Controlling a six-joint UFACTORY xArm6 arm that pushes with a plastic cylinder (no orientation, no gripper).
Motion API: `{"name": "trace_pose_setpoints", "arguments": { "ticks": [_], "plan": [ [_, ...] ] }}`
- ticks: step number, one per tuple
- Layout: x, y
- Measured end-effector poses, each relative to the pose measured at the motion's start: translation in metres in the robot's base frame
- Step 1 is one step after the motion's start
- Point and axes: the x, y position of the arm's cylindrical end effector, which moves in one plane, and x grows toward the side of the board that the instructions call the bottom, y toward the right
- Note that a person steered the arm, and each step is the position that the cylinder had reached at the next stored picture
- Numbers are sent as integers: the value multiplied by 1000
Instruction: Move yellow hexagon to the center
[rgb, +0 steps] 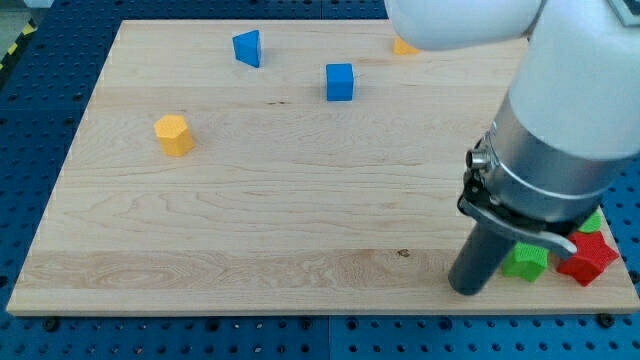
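The yellow hexagon sits on the wooden board at the view's left, upper half. My tip rests on the board near the view's bottom right, far from the hexagon. A green block lies just right of the tip, partly hidden by the arm. A red block lies right of the green one.
A blue triangular block and a blue cube lie near the view's top. A yellow block peeks out under the arm at the top. Another green block shows at the right edge. The arm's white body covers the upper right.
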Motion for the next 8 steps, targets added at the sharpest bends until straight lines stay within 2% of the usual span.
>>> {"name": "trace_pose_setpoints", "arguments": {
  "ticks": [3,4,5,7,8],
  "plan": [
    [-9,42],
    [-10,37],
    [-18,-37],
    [-74,-187],
    [-81,-253]
  ]
}}
